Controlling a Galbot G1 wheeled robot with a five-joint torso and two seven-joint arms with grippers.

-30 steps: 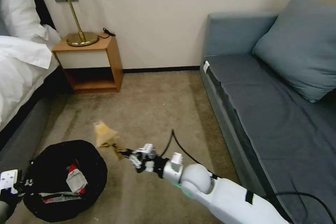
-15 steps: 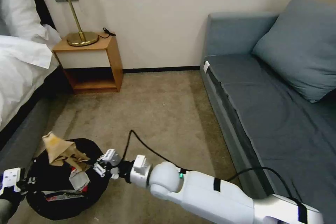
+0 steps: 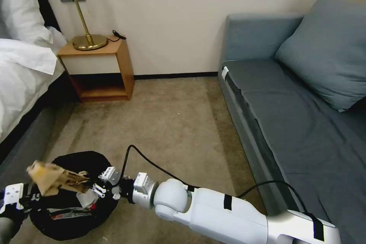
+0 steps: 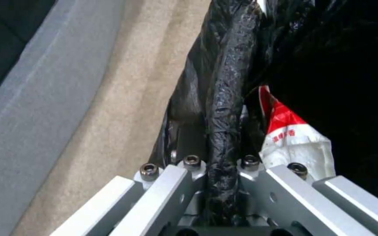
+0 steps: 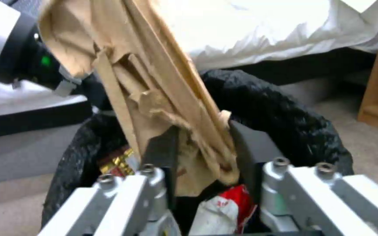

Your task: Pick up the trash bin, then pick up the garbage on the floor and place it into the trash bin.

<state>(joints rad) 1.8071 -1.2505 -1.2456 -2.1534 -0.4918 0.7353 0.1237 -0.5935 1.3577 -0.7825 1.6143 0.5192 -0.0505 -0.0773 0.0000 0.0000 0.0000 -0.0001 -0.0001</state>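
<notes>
1. Holding a crumpled tan paper [image 3: 53,178] over the mouth of the trash bin [image 3: 76,160], the right gripper [image 3: 93,188] reaches across from the robot's right; in the right wrist view its two dark pads are parting at the lower end of the paper [image 5: 162,98], which fans out above them.

2. At the bin's near-left edge, the left gripper [image 4: 217,173] is clamped shut on a fold of the black plastic bag [image 4: 224,98] at the rim, carrying the bin just beside the grey base of the bed [image 3: 23,148].

3. Inside the liner lie a red-and-white wrapper [image 4: 294,137] and, seen past the right fingers, a glint of yellow-silver wrapper [image 5: 116,162]. No litter shows on the bare carpet [image 3: 171,122] between the nightstand [image 3: 101,70] and the sofa [image 3: 297,114].

4. The step in hand appears to be the drop. Most of the paper hangs over the opening, but its far tip juts toward the left rim, close to the left gripper.

5. To do it well, the release probably wants the pinched end centred over the dark opening and lowered a little, so the light, stiff sheet falls in instead of catching the rim or tipping out toward the bed.

6. The bin should be held level and steady while the pads part; a wide, clean parting should keep the torn paper from snagging.
</notes>
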